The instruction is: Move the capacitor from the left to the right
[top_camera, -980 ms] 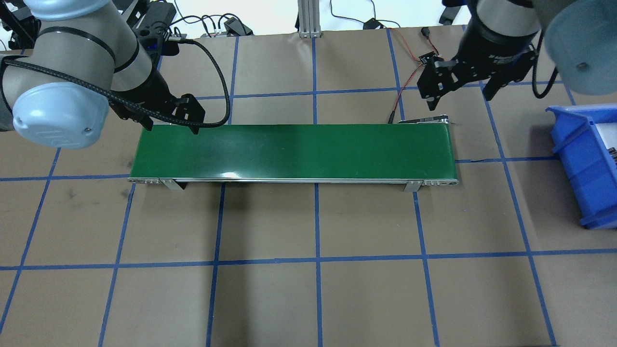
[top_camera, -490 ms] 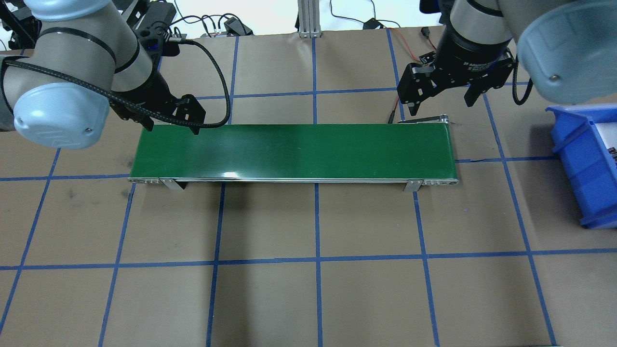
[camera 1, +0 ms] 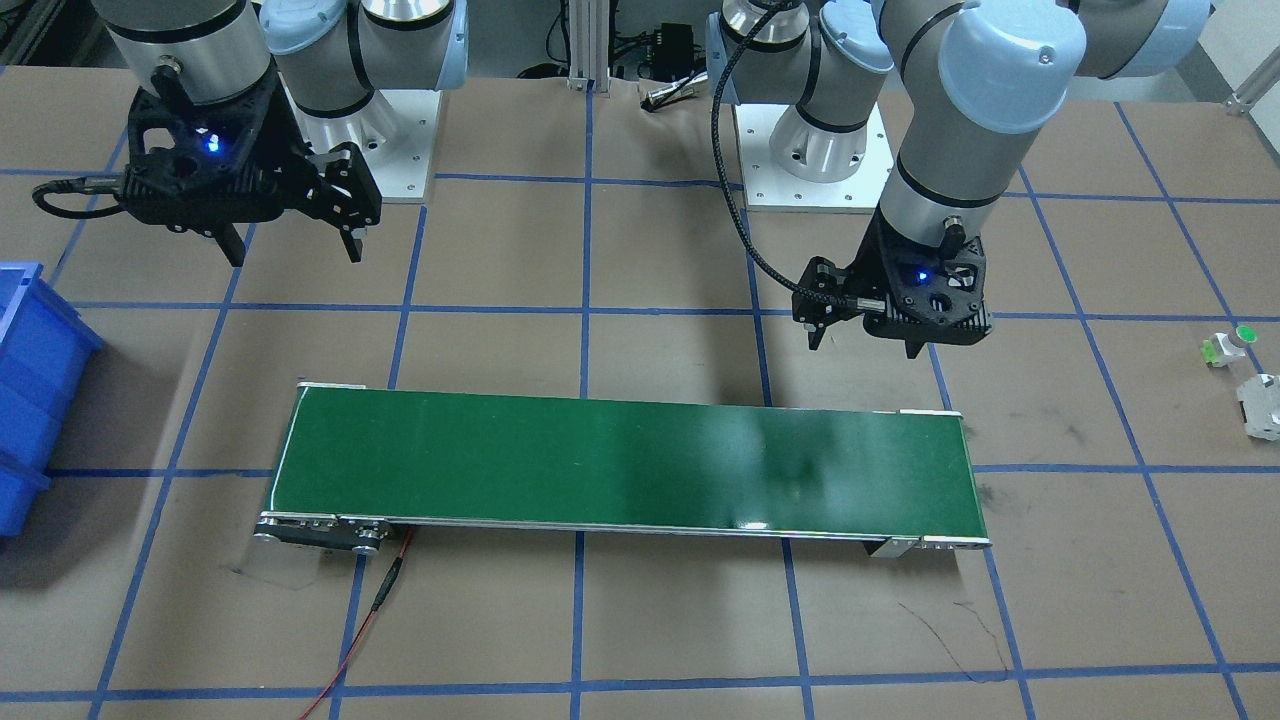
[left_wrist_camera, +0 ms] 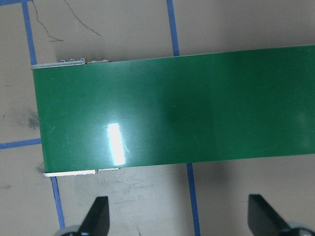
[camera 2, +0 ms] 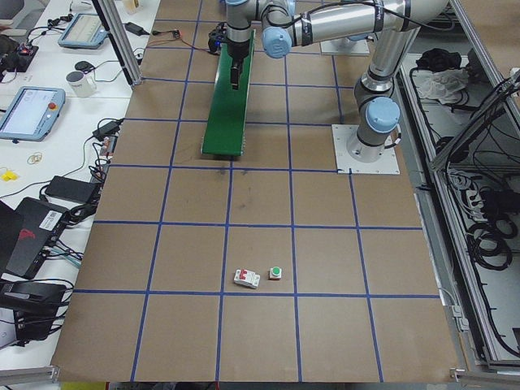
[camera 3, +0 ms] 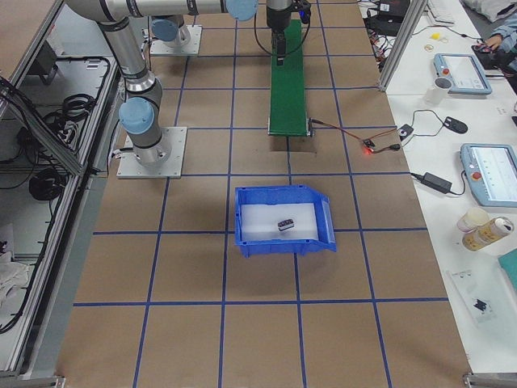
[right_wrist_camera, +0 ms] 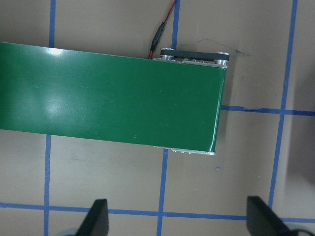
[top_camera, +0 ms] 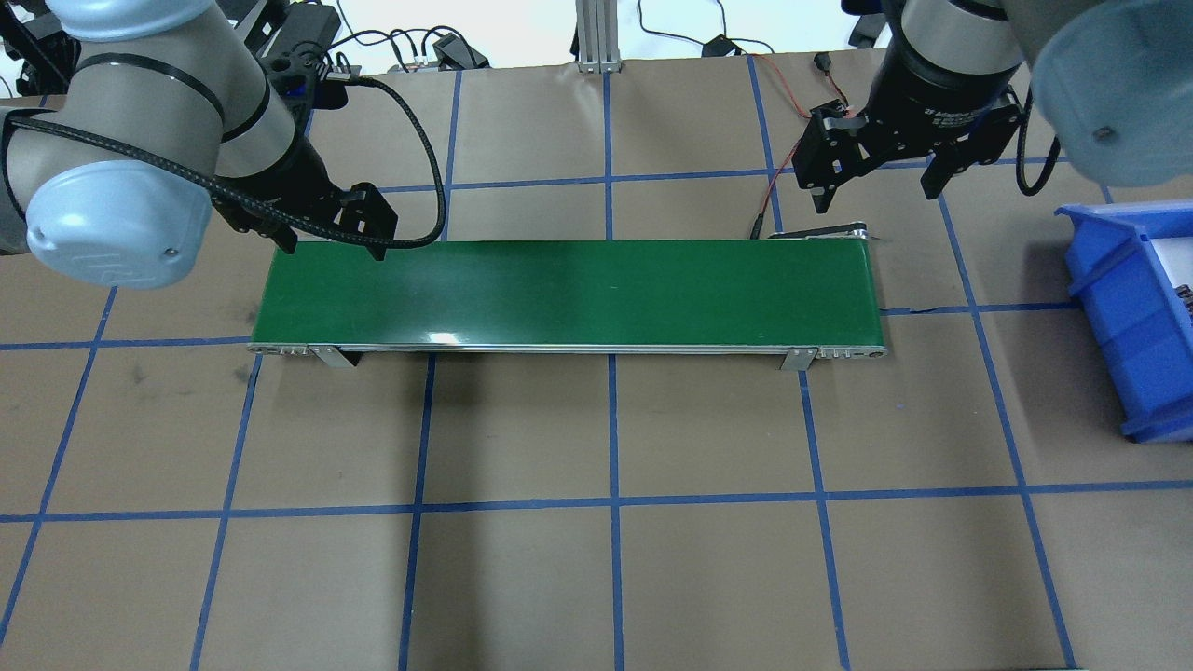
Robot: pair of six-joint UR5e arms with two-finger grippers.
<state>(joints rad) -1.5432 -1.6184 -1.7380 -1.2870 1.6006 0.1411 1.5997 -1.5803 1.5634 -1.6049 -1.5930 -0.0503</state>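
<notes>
Brown table [top_camera: 606,578] gridded with blue tape, and we see the green conveyor [top_camera: 569,294] lying across its middle. Left gripper [top_camera: 331,233] hovers at the belt's left end, jaws spread wide, nothing between them. Right gripper [top_camera: 878,182] hangs by the belt's right end, equally wide, empty too. We spot the capacitor [camera 3: 285,225] lying inside the blue bin [camera 3: 242,218] near the table's right edge

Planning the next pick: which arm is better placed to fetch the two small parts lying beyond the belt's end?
Left, probably. The green-capped piece and the white block lie past the left end of the belt; the left gripper hovers open there, while the right gripper is at the opposite end.
</notes>
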